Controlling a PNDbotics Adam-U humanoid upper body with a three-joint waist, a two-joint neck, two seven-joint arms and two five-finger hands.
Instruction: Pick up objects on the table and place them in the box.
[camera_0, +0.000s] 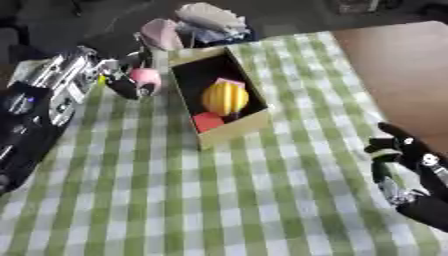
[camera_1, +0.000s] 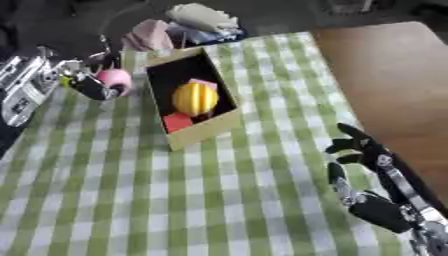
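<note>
On the bench (camera_0: 219, 200), at its far-left part: a cardboard box (camera_0: 229, 131) is standing open, just beside the left hand.
Bench covering: a green-and-white checked cloth is lying across it; a bare brown wooden surface (camera_0: 398, 70) is showing along the right side.
Box contents: a yellow ribbed ball-like object (camera_0: 225, 98) is sitting in the middle, a red block (camera_0: 207, 121) is lying at the near end, and a pink piece (camera_0: 230, 81) is peeking out behind the yellow one.
Left hand (camera_0: 131, 82): it is coming in from the left and hovering just beside the box's left wall, fingers curling round a pink round object (camera_0: 145, 77).
Pink round object: it is being held above the cloth, outside the box, near the box's far-left corner.
Left arm (camera_0: 52, 87): silver and black, it is stretching across the upper left of the view.
Right hand (camera_1: 367, 165): it is resting at the lower right, over the edge of the cloth, well apart from the box, fingers spreading out relaxed and holding nothing.
Beyond the box, at the far edge: a heap of pale pink and whitish items (camera_0: 197, 22) is lying there; what they are cannot be told.
</note>
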